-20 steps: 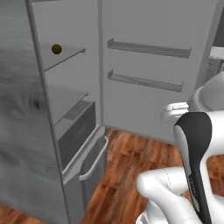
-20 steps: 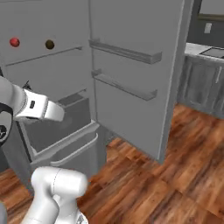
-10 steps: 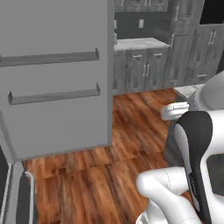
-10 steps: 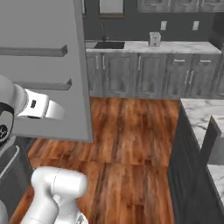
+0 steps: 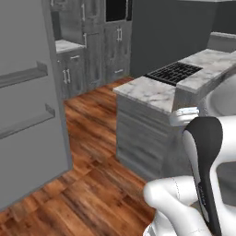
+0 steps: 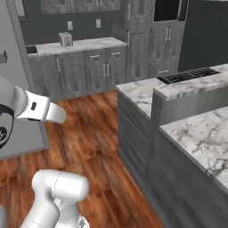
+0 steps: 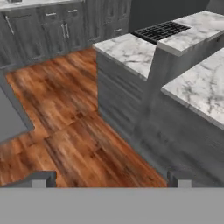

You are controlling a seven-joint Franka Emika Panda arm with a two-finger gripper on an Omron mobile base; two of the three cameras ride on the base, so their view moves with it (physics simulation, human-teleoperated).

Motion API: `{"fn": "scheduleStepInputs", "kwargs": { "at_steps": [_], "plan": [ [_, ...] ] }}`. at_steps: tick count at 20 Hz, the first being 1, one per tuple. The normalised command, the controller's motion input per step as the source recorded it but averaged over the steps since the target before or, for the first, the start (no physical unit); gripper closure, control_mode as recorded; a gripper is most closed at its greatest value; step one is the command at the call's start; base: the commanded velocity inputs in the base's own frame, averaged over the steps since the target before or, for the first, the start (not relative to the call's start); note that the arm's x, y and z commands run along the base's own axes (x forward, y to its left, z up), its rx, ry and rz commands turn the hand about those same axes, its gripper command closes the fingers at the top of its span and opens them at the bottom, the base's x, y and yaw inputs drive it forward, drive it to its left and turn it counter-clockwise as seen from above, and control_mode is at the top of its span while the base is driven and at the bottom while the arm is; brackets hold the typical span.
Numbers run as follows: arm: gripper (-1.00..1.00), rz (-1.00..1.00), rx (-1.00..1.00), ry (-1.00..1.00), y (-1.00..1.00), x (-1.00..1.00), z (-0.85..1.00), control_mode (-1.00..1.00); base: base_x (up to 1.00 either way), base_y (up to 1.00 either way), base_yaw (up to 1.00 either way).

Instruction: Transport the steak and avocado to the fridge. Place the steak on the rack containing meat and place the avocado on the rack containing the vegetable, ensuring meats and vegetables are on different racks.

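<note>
The wooden floor (image 7: 65,109) spreads from 12 to 6 o'clock in the hand view, bare boards between the units. A marble-topped island (image 5: 152,92) stands at 3 o'clock in the left base view, its grey side wall facing the floor; in the right base view the island runs from 2 down to 5 o'clock, with a raised marble ledge (image 6: 191,87) stepping up behind the lower top. A black grate cooktop (image 5: 174,71) is set into the island at 1 o'clock of the left base view. The fridge (image 5: 27,106) shows by its open grey door at 9 o'clock there, two thin door rails (image 5: 27,76) across it with nothing on them. Grey cupboards (image 6: 89,67) line the far wall at 11 o'clock of the right base view under a marble counter, where a small grey toaster (image 6: 65,39) stands.

The gripper (image 7: 109,179) shows two dark fingertips (image 7: 41,178) set wide apart at 6 o'clock of the hand view, nothing between them. The steak and the avocado can't be seen from here.
</note>
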Motion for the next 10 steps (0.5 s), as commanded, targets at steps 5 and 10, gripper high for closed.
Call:
{"fn": "scheduleStepInputs", "kwargs": {
  "at_steps": [5, 10],
  "plan": [
    [-1.00, 0.00, 0.00, 0.00, 0.00, 0.00, 0.00, 1.00, -0.25, -0.04, -0.51],
    [-1.00, 0.00, 0.00, 0.00, 0.00, 0.00, 0.00, 1.00, -0.33, -1.00, 0.14]
  ]
}}
